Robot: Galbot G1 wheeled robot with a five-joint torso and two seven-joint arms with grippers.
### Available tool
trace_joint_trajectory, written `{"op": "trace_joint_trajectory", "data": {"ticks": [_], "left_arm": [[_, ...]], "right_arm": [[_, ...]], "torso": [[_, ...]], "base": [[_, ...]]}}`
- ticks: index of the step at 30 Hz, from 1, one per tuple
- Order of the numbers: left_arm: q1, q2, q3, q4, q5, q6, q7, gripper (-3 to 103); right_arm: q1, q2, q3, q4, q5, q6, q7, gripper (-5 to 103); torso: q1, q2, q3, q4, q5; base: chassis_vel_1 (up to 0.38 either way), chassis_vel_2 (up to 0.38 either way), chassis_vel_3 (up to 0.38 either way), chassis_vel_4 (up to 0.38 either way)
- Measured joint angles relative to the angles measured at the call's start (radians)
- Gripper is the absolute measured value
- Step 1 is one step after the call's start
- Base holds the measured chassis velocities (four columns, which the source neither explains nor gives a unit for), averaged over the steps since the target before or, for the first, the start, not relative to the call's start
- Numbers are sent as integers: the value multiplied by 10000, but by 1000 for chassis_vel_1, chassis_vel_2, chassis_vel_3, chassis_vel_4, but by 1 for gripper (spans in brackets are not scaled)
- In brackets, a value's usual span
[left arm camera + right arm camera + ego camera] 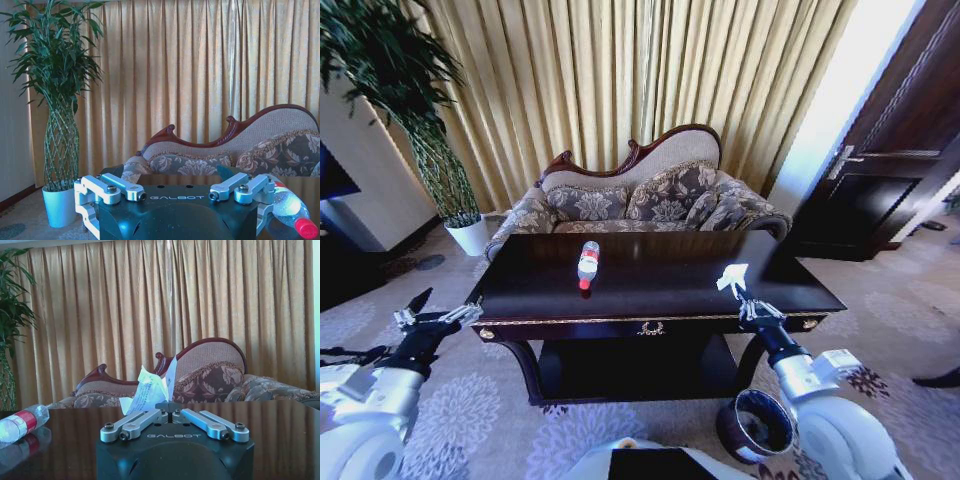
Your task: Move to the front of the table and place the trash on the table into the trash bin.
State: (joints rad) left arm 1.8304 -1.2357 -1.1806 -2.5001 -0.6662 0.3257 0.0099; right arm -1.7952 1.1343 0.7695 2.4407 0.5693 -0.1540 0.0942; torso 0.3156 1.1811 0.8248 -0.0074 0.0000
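The dark glossy table (620,300) stands in front of me. A clear bottle (588,263) with a red label and cap lies near its middle, also seen in the wrist views (290,210) (22,422). My right gripper (739,294) (170,415) is over the table's front right part, shut on a white crumpled paper (731,277) (147,392). My left gripper (438,314) (175,191) hangs open and empty, off the table's left front corner. The dark round trash bin (755,425) stands on the carpet under my right arm.
A patterned sofa (640,200) stands behind the table before gold curtains. A tall plant in a white pot (470,235) (60,205) is at the back left. A dark door (890,170) is at the right. Patterned carpet (490,410) surrounds the table.
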Motion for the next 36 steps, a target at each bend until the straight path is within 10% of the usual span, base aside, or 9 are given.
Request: {"op": "trace_joint_trajectory", "data": {"ticks": [36], "left_arm": [[-15,-27,-67,0,9,-99,21,100]], "right_arm": [[707,463,-544,-2797,-363,388,470,0]], "torso": [[4,-3,3,0,1]], "base": [[80,-76,-83,78]]}}
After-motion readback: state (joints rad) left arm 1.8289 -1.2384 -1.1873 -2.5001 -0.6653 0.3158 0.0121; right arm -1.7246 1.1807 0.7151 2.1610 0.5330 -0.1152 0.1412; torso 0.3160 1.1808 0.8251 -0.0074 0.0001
